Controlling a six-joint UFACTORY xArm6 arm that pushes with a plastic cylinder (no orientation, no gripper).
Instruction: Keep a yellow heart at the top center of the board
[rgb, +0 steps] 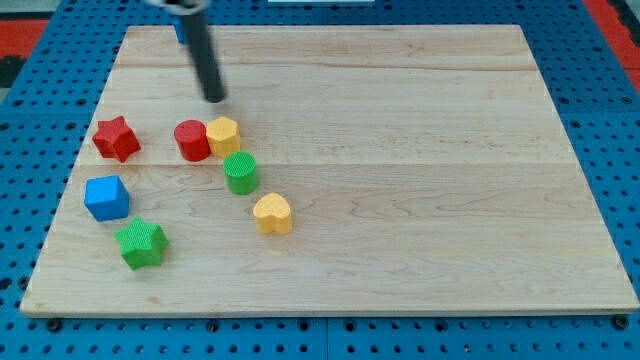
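A yellow heart (272, 213) lies left of the board's middle, in the lower half. My tip (215, 98) sweeps low over the board near the view's top left, well above the heart and just above a red cylinder (191, 140) and a yellow hexagon-like block (223, 134), which touch each other. A green cylinder (240, 172) sits just below the yellow block, between it and the heart.
A red star (116, 137), a blue cube (106, 197) and a green star (141, 244) sit along the left side. A blue block (184, 30) is partly hidden behind the rod at the top edge. The wooden board (420, 180) lies on a blue pegboard.
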